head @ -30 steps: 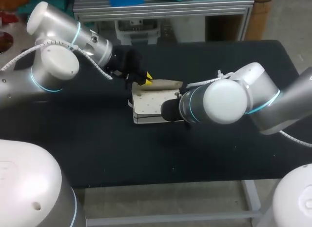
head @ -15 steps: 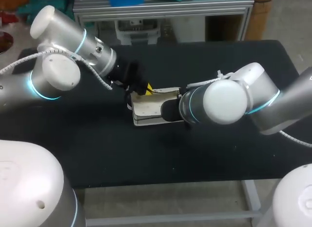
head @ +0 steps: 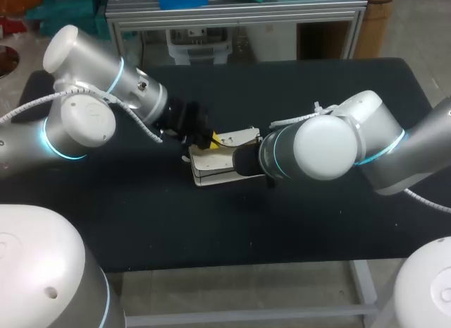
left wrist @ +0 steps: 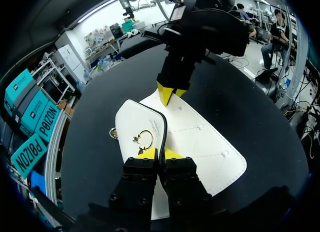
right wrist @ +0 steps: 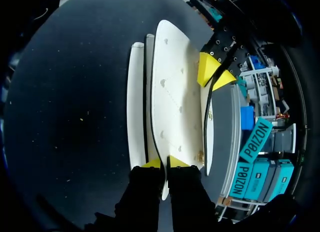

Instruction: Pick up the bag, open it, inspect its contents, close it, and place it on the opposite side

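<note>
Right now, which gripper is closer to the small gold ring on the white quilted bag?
Left. The left gripper pinches the flap of the white quilted bag right beside the small gold ring; the right gripper grips the bag's far edge.

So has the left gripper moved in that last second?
Yes. The left gripper has drawn away from the table's far edge, taking the bag's flap along.

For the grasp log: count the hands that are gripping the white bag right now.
2. The left hand is pinched on the black-trimmed flap edge of the white bag. The right hand is pinched on the opposite end. No other hand is in view.
</note>
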`<control>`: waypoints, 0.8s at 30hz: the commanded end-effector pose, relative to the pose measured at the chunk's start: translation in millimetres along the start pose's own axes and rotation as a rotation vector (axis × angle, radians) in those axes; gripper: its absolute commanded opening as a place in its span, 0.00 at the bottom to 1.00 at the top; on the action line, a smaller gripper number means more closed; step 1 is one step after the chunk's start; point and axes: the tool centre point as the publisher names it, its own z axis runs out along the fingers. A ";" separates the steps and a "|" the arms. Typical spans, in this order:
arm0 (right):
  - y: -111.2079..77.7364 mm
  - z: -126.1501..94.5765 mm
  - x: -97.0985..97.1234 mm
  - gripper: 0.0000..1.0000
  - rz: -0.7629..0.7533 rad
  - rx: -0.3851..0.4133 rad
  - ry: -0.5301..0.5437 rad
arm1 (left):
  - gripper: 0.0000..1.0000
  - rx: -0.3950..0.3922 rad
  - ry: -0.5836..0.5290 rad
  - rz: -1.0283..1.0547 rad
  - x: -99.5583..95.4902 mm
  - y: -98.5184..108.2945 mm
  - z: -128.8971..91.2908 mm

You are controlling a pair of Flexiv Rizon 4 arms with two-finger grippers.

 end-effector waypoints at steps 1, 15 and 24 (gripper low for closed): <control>-0.3 3.8 2.1 0.00 0.002 -0.005 -0.120 | 0.00 -0.005 -0.035 -0.016 8.3 2.3 8.1; -0.3 3.8 2.1 0.00 0.002 -0.005 -0.120 | 0.39 0.017 -0.052 -0.036 8.6 -6.2 -8.1; -0.3 3.8 2.1 0.00 0.002 -0.005 -0.120 | 0.00 0.008 -0.172 -0.029 -15.8 -6.5 -10.5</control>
